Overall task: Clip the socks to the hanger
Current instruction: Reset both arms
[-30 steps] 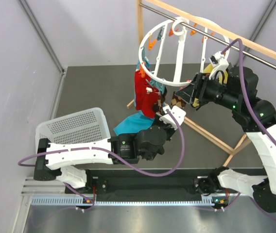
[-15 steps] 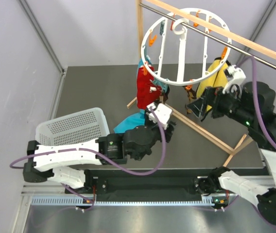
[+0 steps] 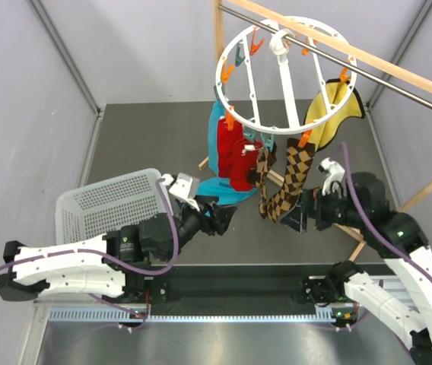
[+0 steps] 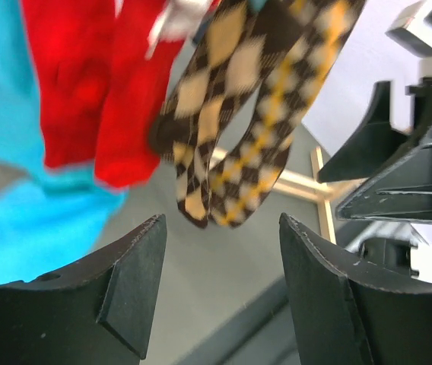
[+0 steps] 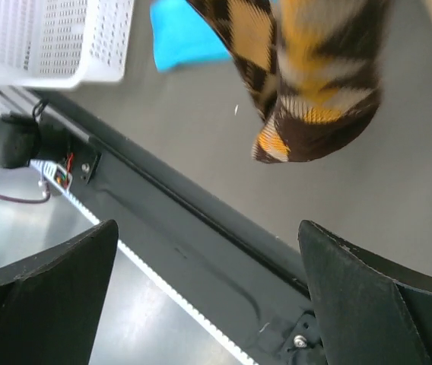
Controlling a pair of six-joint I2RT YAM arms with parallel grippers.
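Note:
The white ring hanger point(image 3: 281, 128) hangs by its hook from the metal rod. Two red socks point(image 3: 235, 158) and two brown and tan checkered socks point(image 3: 286, 181) hang clipped from its near rim. They also show in the left wrist view, red point(image 4: 98, 91) and checkered point(image 4: 239, 129). A checkered sock toe point(image 5: 315, 99) hangs in the right wrist view. My left gripper point(image 3: 220, 217) is open and empty, low, just left of the socks. My right gripper point(image 3: 305, 217) is open and empty, low, just right of the checkered socks.
A long teal cloth point(image 3: 220, 186) hangs behind the red socks down to the table. A yellow cloth point(image 3: 334, 114) hangs at the ring's right. A white mesh basket point(image 3: 113, 201) stands at the left. The wooden frame's foot bars point(image 3: 330, 217) lie on the table.
Both grippers have drawn back and down from the hanger, the right one letting go of a checkered sock. The checkered socks now hang free from the near rim. The ring has swung.

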